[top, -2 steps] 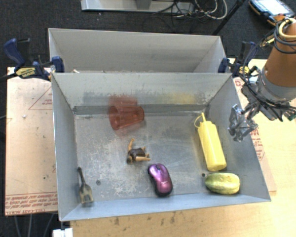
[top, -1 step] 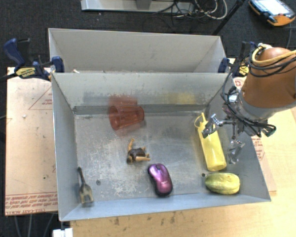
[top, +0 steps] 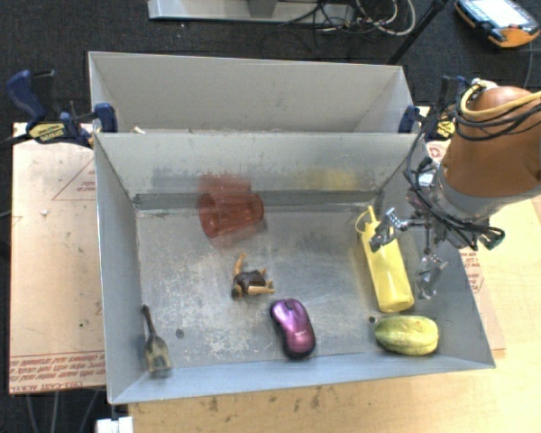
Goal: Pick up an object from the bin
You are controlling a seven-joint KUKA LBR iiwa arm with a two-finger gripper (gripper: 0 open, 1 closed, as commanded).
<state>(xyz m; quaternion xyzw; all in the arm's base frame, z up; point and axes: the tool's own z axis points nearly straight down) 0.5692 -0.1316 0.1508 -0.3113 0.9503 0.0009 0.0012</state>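
Observation:
My gripper (top: 403,258) hangs at the right side of the bin, open, with its fingers spread over the upper part of a yellow bottle-shaped thing (top: 387,276). That thing lies lengthwise along the right wall. One fingertip (top: 381,233) is near its top end and the other (top: 426,282) is to its right, by the wall. I cannot tell whether they touch it. A yellow-green rounded lump (top: 407,336) lies just below it in the near right corner.
A purple computer mouse (top: 294,327) lies near the front wall, with a small brown toy (top: 251,283) behind it at the bin's middle. A translucent red cup (top: 229,211) rests against the back wall. A grey hand tool (top: 153,345) lies in the near left corner.

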